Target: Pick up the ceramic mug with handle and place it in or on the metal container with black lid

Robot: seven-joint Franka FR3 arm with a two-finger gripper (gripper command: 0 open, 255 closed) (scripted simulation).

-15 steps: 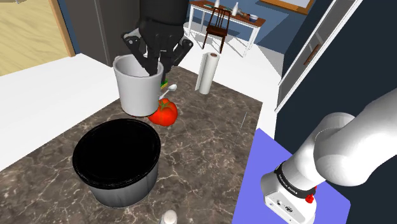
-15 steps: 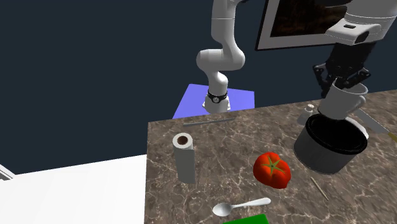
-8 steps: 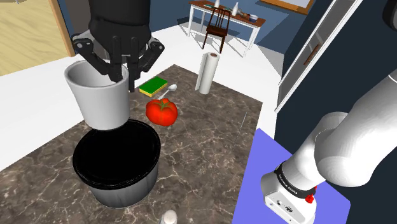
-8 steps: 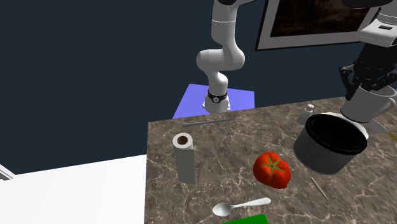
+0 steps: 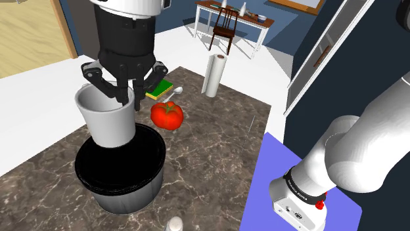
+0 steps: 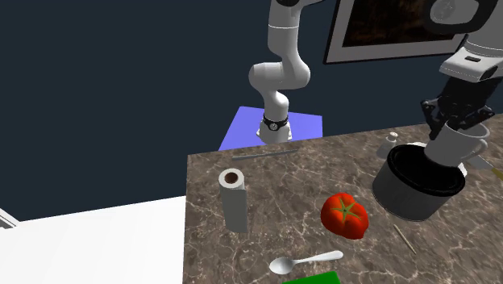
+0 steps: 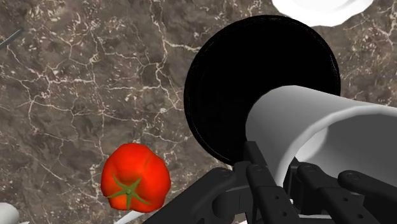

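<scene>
A plain white mug [image 5: 108,121] hangs upright in my gripper [image 5: 125,97], whose black fingers are shut on its rim. Its base sits low over the far edge of the round container [image 5: 125,195], a grey-walled pot with a black top. In the second exterior view the mug [image 6: 456,144] overlaps the container's [image 6: 401,198] back rim, under the gripper [image 6: 459,119]. The wrist view has the mug [image 7: 318,124] clasped by the gripper [image 7: 280,173] above the black top [image 7: 248,83]. Whether the mug touches the container I cannot tell.
On the marble counter [image 5: 210,151] lie a red tomato [image 5: 167,115], a green sponge [image 5: 159,89] and a spoon [image 5: 175,94]. A paper towel roll [image 5: 214,75] stands at the back. A small white bottle top [image 5: 174,225] is near the front edge.
The gripper has carried the mug from beside the tomato over to the container and lowered it towards the container's top.
</scene>
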